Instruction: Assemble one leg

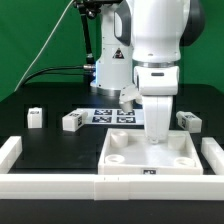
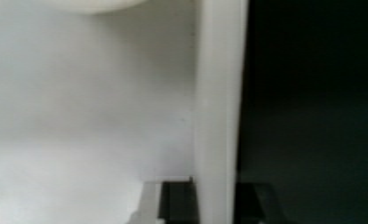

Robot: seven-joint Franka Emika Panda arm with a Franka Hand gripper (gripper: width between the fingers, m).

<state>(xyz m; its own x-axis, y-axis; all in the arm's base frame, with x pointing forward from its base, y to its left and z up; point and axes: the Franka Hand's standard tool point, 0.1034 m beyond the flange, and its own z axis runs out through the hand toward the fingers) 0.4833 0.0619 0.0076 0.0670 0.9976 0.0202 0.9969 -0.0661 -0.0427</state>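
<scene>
My gripper (image 1: 158,138) reaches straight down onto the far wall of the large white square piece (image 1: 125,160) with round corner sockets. In the wrist view my dark fingertips (image 2: 177,203) sit on either side of that piece's upright wall (image 2: 216,100), touching it on both sides, so the gripper (image 2: 216,205) is shut on the wall. Three small white legs with tags lie on the black table: one (image 1: 36,116) at the exterior view's left, one (image 1: 72,121) beside it, one (image 1: 188,121) at the right. None is held.
The marker board (image 1: 108,115) lies behind the square piece. White barrier walls run along the front (image 1: 50,186), the left (image 1: 9,152) and the right (image 1: 214,152) of the table.
</scene>
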